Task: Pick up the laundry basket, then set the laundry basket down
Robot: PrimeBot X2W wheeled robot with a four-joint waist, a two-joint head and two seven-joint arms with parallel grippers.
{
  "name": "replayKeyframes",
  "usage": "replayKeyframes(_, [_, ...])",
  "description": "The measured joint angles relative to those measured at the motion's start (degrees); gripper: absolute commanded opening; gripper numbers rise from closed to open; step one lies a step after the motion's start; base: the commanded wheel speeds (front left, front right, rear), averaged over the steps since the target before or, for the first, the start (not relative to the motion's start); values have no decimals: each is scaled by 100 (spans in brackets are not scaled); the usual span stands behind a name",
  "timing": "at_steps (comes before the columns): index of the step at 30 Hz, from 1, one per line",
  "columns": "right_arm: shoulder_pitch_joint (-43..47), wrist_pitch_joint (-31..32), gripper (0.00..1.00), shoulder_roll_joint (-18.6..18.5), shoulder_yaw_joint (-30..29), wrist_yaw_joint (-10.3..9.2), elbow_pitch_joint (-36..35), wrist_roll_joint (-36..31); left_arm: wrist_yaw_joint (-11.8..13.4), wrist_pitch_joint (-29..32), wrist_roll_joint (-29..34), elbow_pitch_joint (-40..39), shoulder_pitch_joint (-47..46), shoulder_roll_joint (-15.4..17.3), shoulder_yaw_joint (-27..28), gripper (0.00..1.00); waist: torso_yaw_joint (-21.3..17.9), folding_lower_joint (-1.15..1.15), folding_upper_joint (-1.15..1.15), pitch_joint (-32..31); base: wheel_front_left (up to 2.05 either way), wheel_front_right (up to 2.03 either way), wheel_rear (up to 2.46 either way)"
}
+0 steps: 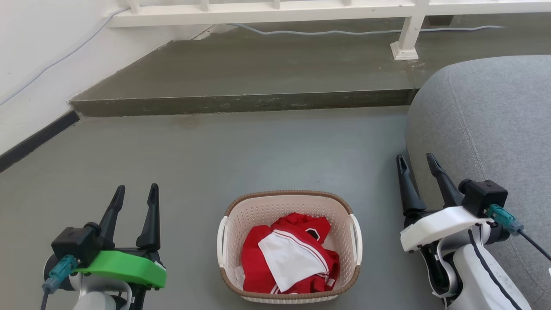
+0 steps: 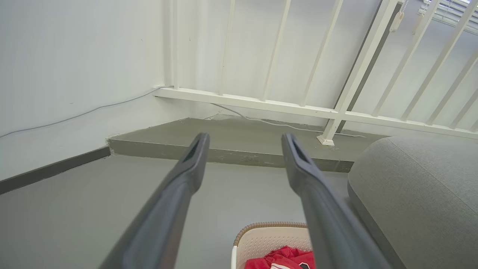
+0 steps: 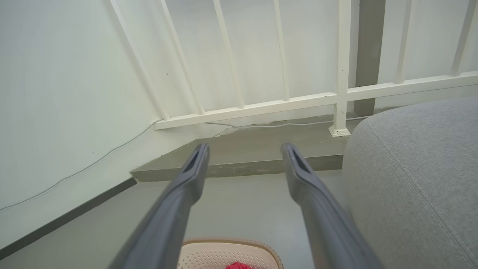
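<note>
Left gripper (image 1: pixel 137 189): fingers spread wide, holding nothing, at 8 o'clock in the head view. Right gripper (image 1: pixel 416 159): likewise spread and empty, at 4 o'clock.

The laundry basket (image 1: pixel 258 211) stands upright on the floor (image 1: pixel 206 150) at 6 o'clock, between the grippers and clear of both, with a red-and-white garment (image 1: pixel 292 254) inside. This layout fits either a basket awaiting lift or one set down and released.

Any grip belongs on the white side handles (image 1: pixel 221 241), with both arms level so the load stays flat.

Clearance: the grey cushion (image 1: pixel 495 129) lies close at 3 o'clock of the right gripper. The raised step (image 1: pixel 241 103) is at 12 o'clock. Open floor runs from 9 to 11 o'clock.
</note>
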Motion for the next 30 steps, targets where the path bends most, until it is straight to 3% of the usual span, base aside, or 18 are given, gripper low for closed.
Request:
replayKeyframes(5, [28, 0, 100, 13, -54, 36, -27, -45, -25, 0, 75, -8, 11, -21, 45, 100, 7, 0, 0, -1, 0, 0, 0])
replayKeyframes(6, [33, 0, 0, 14, -63, 36, -30, -53, -35, 0, 74, -7, 25, -32, 43, 0, 9, 0, 0, -2, 0, 0, 0])
replayKeyframes(15, [353, 20, 0, 62, -53, 33, 286, 69, -42, 36, 1, 335, 220, -163, -47, 0, 11, 0, 0, -9, 0, 0, 0])
replayKeyframes(30, [352, 298, 0, 127, -328, 143, 261, 1245, -43, 337, -1099, 348, 219, -174, 133, 0, 18, 0, 0, -59, 0, 0, 0])
